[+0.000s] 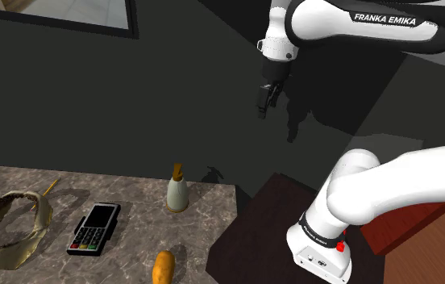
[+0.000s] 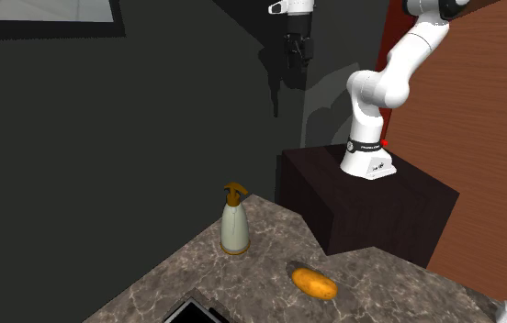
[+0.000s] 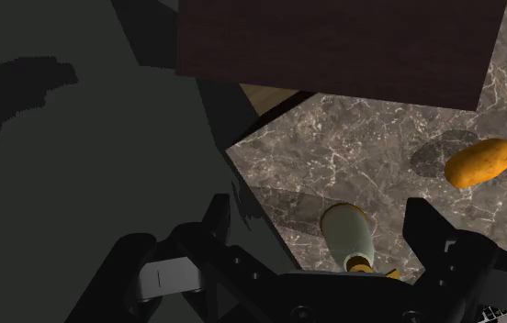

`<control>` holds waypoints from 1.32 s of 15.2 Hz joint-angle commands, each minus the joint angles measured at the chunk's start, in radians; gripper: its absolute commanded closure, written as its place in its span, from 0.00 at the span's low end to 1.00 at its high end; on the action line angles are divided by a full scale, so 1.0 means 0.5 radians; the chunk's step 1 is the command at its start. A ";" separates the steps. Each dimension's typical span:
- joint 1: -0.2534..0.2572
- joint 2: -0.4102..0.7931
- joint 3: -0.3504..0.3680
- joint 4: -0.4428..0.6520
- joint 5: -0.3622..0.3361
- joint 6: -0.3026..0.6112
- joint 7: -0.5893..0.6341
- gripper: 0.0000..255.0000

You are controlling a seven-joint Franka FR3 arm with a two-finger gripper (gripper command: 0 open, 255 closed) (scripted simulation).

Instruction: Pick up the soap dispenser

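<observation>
Gripper (image 1: 265,98) hangs high in the air, fingers spread wide, holding nothing. Soap dispenser (image 1: 177,192) stands upright on the marble counter (image 1: 132,198), near the edge beside the dark stand (image 1: 265,238), well below the claw. No contact made. Everything is left to do: descend, straddle the bottle, close, lift.

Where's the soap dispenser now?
In the shoulder view, the soap dispenser stands upright on the counter near its right edge, right of the card reader, behind the orange lump.
</observation>
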 commanded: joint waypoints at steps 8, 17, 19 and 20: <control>0.028 0.324 0.093 -0.143 0.107 0.473 0.215 0.00; 0.061 0.921 0.202 -0.110 0.200 1.055 0.461 0.00; 0.067 1.071 0.222 -0.070 0.211 1.170 0.513 0.00; 0.070 1.147 0.231 -0.045 0.214 1.225 0.539 0.00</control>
